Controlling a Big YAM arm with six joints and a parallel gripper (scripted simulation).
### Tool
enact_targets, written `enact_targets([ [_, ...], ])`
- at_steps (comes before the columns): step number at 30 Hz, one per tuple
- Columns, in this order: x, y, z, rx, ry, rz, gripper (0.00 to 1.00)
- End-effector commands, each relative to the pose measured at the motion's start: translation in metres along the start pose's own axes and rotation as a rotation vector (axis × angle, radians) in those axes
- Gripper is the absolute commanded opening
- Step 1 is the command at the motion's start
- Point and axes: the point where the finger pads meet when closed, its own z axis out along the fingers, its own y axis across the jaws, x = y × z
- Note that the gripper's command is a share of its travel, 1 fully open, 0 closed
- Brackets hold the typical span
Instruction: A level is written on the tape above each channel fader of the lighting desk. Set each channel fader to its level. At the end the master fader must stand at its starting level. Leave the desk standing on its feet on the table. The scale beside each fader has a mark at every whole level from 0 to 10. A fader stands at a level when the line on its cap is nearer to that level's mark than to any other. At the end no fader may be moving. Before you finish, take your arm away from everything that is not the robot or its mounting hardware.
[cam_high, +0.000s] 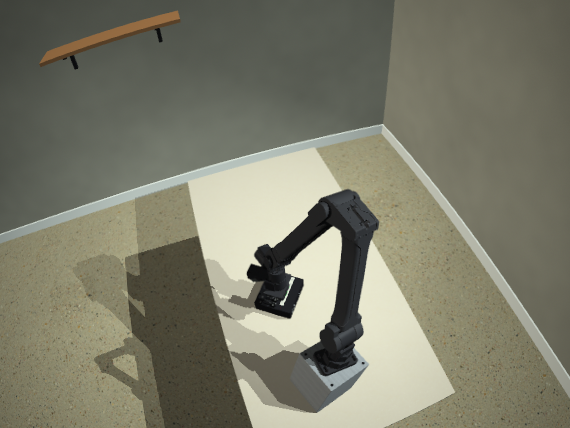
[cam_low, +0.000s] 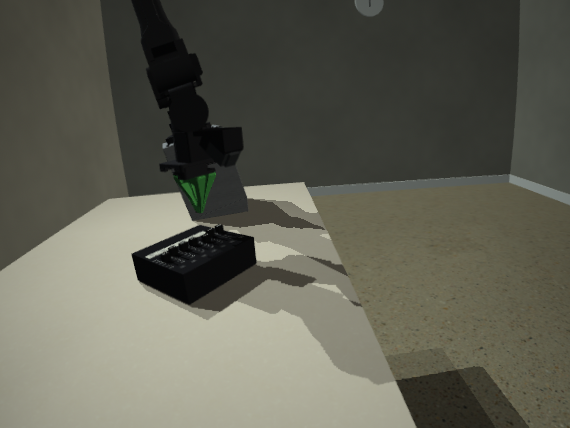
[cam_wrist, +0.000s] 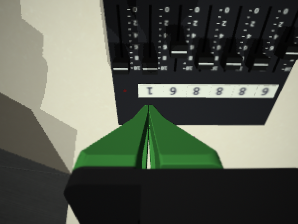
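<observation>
The black lighting desk (cam_high: 296, 300) (cam_low: 220, 274) (cam_wrist: 200, 114) stands flat on the table. Its tape (cam_wrist: 207, 91) appears upside down, reading 1 beside the master side, three 8s, and digits resembling 6 or 9. In the wrist view, the master cap (cam_wrist: 120, 68) and neighbouring channel cap (cam_wrist: 150, 68) stand near 10. The following cap (cam_wrist: 178, 51) is around 7; three caps (cam_wrist: 205, 63) (cam_wrist: 233, 63) (cam_wrist: 260, 64) are around 8 to 9. The rightmost cap (cam_wrist: 292, 52) is partly cut off. My gripper (cam_low: 201, 212) (cam_wrist: 148, 112) is shut and empty above the desk's tape-side edge, near the 1.
The arm's grey base block (cam_high: 325, 382) (cam_low: 225, 197) stands on the pale table (cam_high: 400, 370) (cam_low: 80, 350). The table's long edge drops to the speckled floor. A wooden shelf (cam_high: 112, 36) hangs high on the wall.
</observation>
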Motion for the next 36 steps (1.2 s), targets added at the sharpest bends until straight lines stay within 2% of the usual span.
enact_targets([
  [1, -0.016, -0.011, -0.004, 0.027, -0.032, 0.015, 0.0],
  [16, -0.011, -0.012, 0.007, 0.021, -0.023, 0.006, 0.0],
  [18, -0.011, -0.012, 0.007, 0.021, -0.023, 0.006, 0.0],
  [19, -0.014, -0.016, 0.001, 0.033, -0.039, 0.008, 0.0],
  [21, -0.01, -0.012, 0.01, 0.02, -0.022, 0.007, 0.0],
  [36, -0.013, -0.014, 0.016, 0.026, -0.03, 0.007, 0.0],
])
